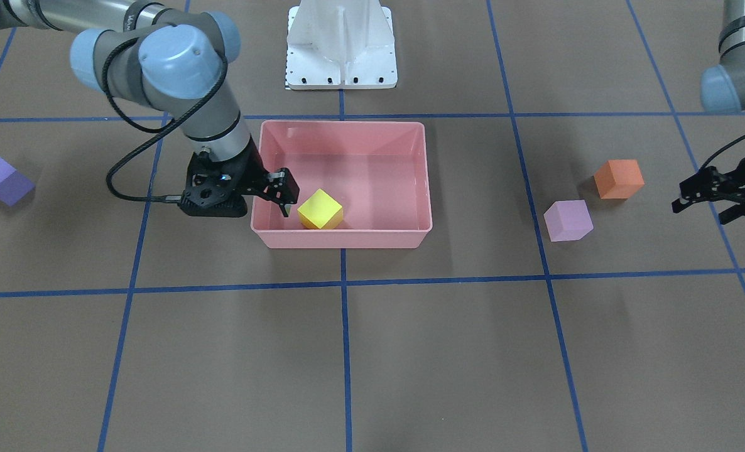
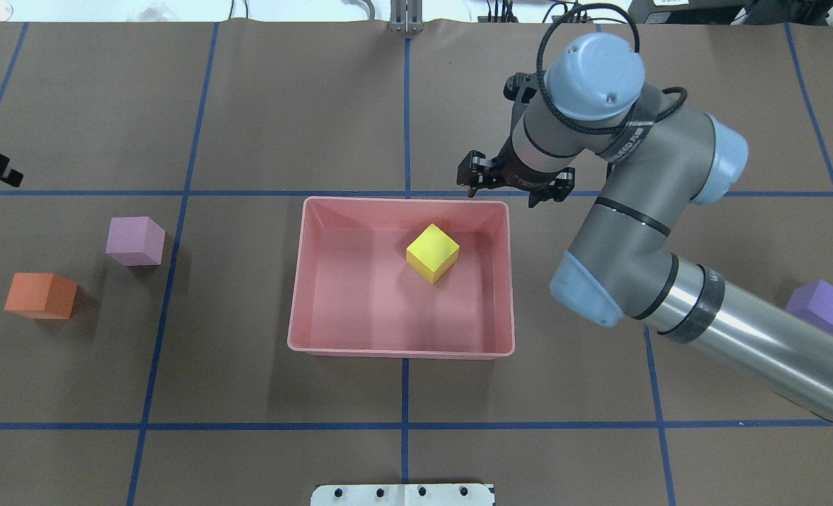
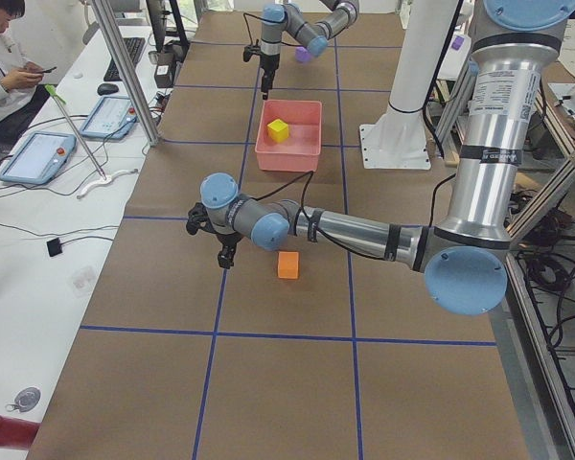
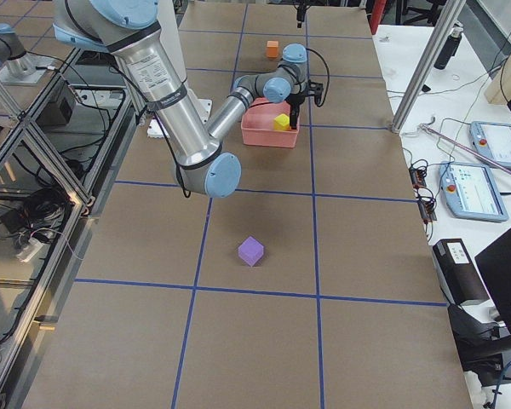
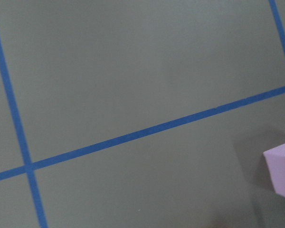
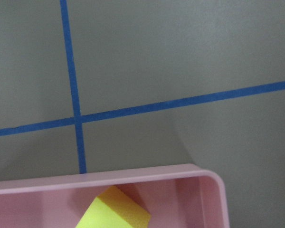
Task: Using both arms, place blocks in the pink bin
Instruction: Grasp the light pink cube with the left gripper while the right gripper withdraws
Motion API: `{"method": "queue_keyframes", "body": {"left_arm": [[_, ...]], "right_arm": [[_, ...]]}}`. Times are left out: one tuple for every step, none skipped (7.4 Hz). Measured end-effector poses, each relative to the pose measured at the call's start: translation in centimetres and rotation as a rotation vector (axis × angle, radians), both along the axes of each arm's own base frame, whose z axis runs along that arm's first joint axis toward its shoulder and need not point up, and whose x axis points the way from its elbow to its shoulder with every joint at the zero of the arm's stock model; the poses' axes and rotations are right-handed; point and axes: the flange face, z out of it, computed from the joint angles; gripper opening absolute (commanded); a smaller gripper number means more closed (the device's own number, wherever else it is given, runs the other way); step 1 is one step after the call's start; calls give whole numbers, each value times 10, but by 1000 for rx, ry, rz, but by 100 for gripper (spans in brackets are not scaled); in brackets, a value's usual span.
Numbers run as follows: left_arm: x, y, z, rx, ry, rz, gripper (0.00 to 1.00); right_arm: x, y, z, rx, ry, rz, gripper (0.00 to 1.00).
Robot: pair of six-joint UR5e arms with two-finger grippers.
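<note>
Yellow block [image 1: 320, 209] down in pink bin [image 1: 347, 130], just beside right fingers [image 1: 284, 191], which are apart, empty. Left fingers [image 1: 699, 182] apart, orange block [image 1: 619, 179] and lilac block [image 1: 568, 220] near, ungrasped. Risk: fingers descend off-centre, clip block corner, shove it across tabletop [image 1: 410, 351].

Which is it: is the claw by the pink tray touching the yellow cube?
Apart. The overhead view shows the right gripper, jaws open, at the far rim of the pink bin, with bare floor between it and the yellow block.
</note>
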Motion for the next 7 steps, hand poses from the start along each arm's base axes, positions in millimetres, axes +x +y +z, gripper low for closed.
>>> {"method": "queue_keyframes", "body": {"left_arm": [[33, 3, -11, -33, 5, -51, 100], [71, 8, -24, -55, 1, -91, 100], [104, 13, -34, -69, -6, -113, 100], [129, 20, -41, -83, -9, -119, 100], [146, 26, -43, -102, -9, -119, 100], [157, 32, -44, -126, -10, -121, 100], [168, 37, -43, -140, -18, -128, 99]], "right_arm": [[38, -22, 23, 19, 12, -29, 100], [76, -40, 52, 56, 42, -65, 100], [110, -53, 80, 94, 83, -104, 100], [136, -59, 106, 127, 122, -147, 100], [151, -59, 129, 147, 149, -184, 100], [159, -58, 144, 155, 164, -205, 100], [164, -56, 152, 155, 171, -215, 100]]}}
